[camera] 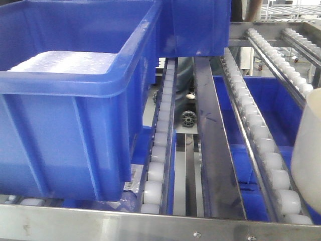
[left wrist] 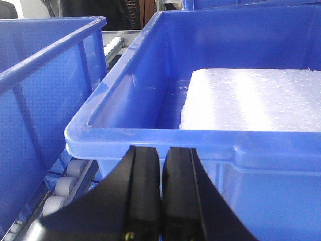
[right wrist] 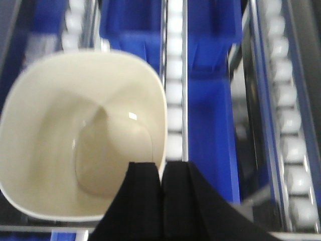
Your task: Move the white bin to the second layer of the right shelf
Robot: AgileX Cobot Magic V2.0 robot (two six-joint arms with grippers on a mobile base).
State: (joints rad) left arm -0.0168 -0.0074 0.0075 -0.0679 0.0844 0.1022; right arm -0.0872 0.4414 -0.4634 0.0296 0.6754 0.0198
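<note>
A steel rack level of sloping tracks of small white plastic rollers (camera: 268,159), fronted by a riveted stainless rail (camera: 150,226), fills the scene, so that loads can roll along it. The cream-white glossy plastic tub (right wrist: 83,135) is pinched by its near rim in the right gripper (right wrist: 161,187), closed on the wall and held above the tracks, apparently for setting down. The left gripper (left wrist: 162,187) is closed on nothing before a large blue ribbed plastic crate (left wrist: 200,143), seemingly kept clear.
</note>
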